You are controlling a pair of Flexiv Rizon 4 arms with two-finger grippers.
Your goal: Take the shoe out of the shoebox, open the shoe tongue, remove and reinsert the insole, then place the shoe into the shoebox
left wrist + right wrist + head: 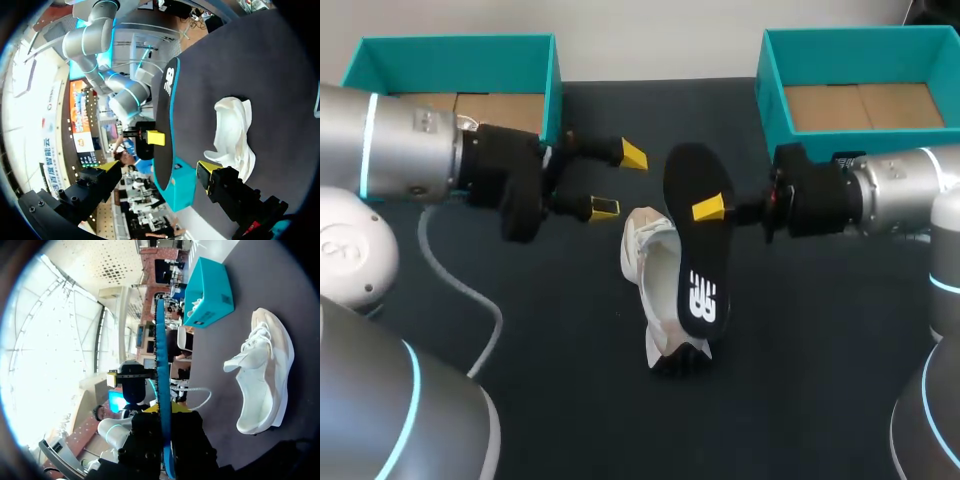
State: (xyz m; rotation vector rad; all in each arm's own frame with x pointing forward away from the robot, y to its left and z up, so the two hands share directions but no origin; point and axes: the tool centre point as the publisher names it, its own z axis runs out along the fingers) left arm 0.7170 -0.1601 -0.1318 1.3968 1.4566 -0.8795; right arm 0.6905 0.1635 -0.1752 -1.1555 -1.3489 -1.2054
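Aloft, insole pinched between right fingers, left fingers spread open nearby, shoe below.

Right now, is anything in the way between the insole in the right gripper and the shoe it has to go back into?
Nothing visible is. The right gripper holds the insole on edge right by the white shoe, and the open left gripper stands off to the side, touching neither.

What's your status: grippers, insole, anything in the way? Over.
Left gripper open, empty, close to insole. Right gripper shut on insole, held upright by shoe. Shoe on table.
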